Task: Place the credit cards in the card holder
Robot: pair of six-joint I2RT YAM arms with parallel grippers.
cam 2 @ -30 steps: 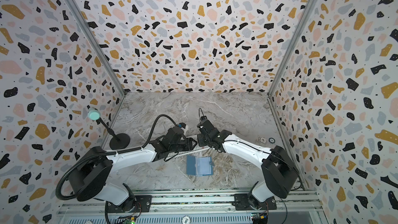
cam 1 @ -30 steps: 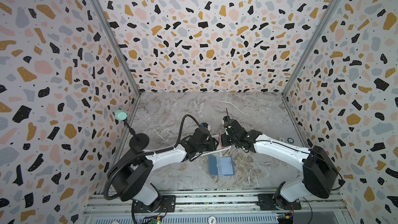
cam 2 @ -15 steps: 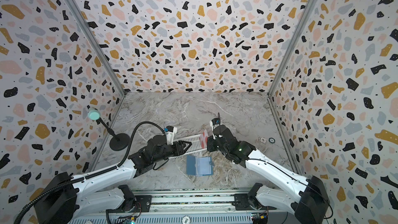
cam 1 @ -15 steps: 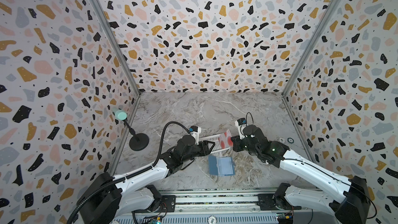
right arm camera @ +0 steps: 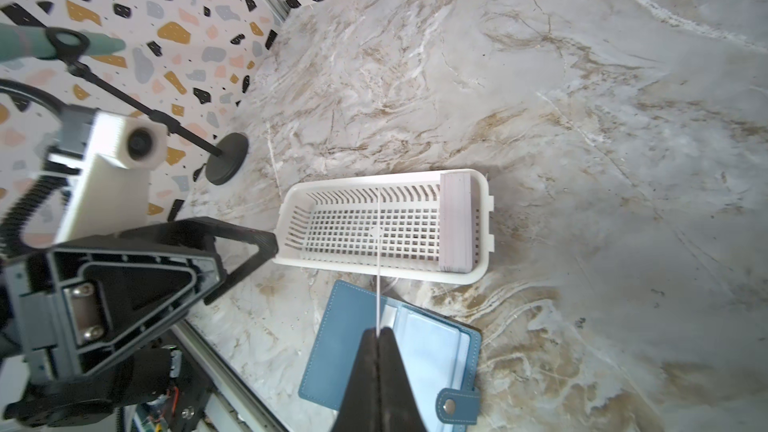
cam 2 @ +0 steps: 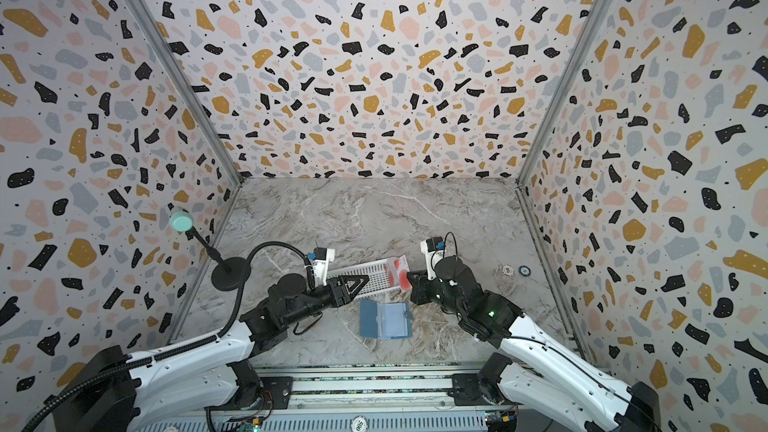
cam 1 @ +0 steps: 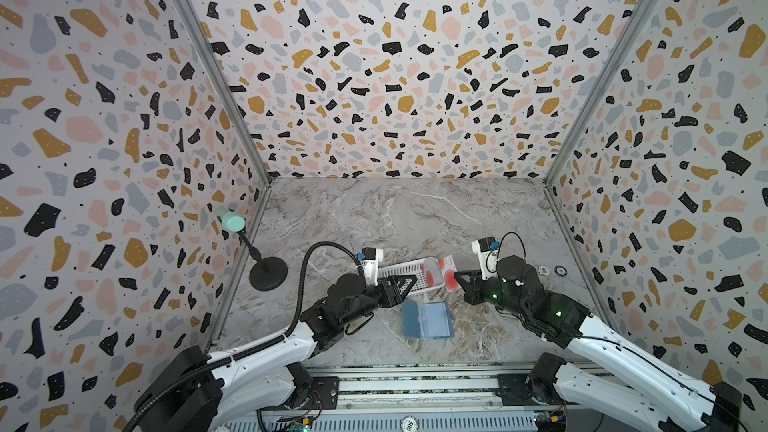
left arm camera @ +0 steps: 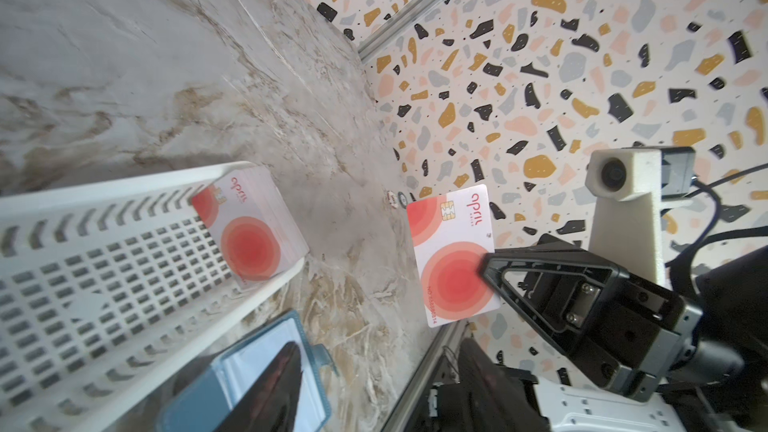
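- R claw (right arm camera: 377, 332) clenched on one credit card (left arm camera: 451, 255), edge-up, just off basket's (cam 1: 401, 268) 3 o'clock end.
- L claw (cam 1: 407, 284) released, empty, at basket's 9 o'clock end.
- Card stack (left arm camera: 249, 230) inside basket, 3 o'clock end.
- Card holder (cam 1: 427, 320) open on tabletop (cam 1: 374, 218), 6 o'clock of basket.

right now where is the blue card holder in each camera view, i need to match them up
Top view: card holder lies open between the two arms, on the near side of the white basket.
Top view: same place, near side of the basket.
Left wrist: open beside the basket's long wall, clear pockets showing.
Right wrist: beside the basket's long wall, snap tab showing.
Shared landmark: the white basket.
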